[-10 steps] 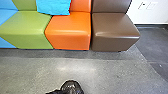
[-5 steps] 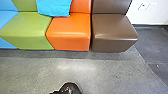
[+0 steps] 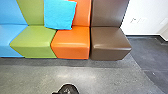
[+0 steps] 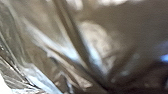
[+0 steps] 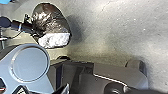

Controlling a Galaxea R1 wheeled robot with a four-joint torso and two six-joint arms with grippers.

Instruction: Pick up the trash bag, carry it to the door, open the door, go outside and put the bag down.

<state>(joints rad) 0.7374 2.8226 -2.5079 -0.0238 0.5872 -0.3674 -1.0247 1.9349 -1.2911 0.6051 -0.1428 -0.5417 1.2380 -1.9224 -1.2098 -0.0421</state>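
From up here I've got the trash bag [image 3: 68, 89] at the near edge of my head view, a little left of centre, with its black top showing. Grey floor [image 3: 75, 75] lies between it and the fronts of the seats, so there's some room ahead of the bag. The seats run across the far side: blue [image 3: 10, 41], green [image 3: 35, 41], orange [image 3: 71, 43], then brown [image 3: 110, 43] on the right. A turquoise cushion [image 3: 60, 15] leans over the join of the green and orange ones.

The brown seat's near right corner is the edge I'd watch. To the right of it the floor carries on, past a slanting seam, as darker flooring [image 3: 147, 55] up to the dark baseboard [image 3: 143, 36] under the white wall [image 3: 147, 10].

My right wrist view looks down on the shiny bag beside the dark end of my left gripper [image 5: 35, 31], just beyond my base [image 5: 112, 77]. My left wrist view has creased, glossy plastic right up close. I can't tell how far open the left gripper is or how it grips the bag; for the right gripper, I can't tell its opening or whether it holds anything.
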